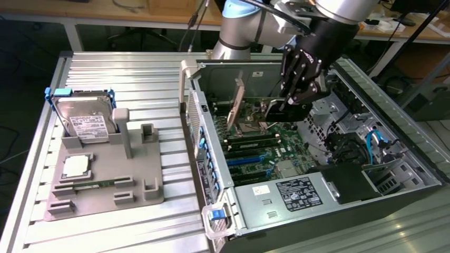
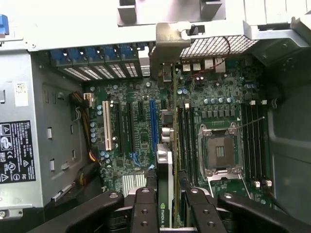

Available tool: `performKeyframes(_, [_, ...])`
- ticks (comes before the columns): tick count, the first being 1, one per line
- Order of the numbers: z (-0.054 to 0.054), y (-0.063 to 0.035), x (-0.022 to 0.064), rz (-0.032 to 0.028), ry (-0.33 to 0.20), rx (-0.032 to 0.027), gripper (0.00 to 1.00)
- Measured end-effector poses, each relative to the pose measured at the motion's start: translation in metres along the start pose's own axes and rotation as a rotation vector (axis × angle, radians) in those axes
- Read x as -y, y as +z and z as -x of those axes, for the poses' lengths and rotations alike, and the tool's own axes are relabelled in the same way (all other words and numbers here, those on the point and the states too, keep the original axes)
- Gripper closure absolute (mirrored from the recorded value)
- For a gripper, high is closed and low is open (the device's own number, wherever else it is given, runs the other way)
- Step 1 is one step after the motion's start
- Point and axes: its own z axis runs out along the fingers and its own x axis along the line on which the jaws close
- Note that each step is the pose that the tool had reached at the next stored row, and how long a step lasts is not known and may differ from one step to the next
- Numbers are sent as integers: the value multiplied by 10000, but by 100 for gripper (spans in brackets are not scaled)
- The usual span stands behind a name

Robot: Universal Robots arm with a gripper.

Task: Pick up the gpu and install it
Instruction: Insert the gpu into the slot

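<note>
- Pincer (image 2: 167,196) pinching gpu (image 2: 164,167) edge-on, above motherboard (image 2: 131,97).
- Best held upright, edge square to the slots (image 2: 153,121), bracket (image 2: 167,41) toward case (image 1: 393,203) rear; press evenly, I judge.

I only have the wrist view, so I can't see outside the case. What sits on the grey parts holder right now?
Observer: The hard drive in its blue frame stands in the holder, on the exterior view's left of the case.
Operator: Anything else on it?
Observer: A square chip lies flat on it, nearer the camera than the drive.
Operator: How does the arm enter the case?
Observer: The arm comes from above. The case lies on its side, open face up, with the tool and the gpu it grips inside.
</note>
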Motion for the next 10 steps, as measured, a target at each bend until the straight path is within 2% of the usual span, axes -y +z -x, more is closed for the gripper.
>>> performKeyframes(3, [0, 57, 4, -1, -4, -4, 73])
performKeyframes(10, [0, 57, 4, 0, -5, -4, 73])
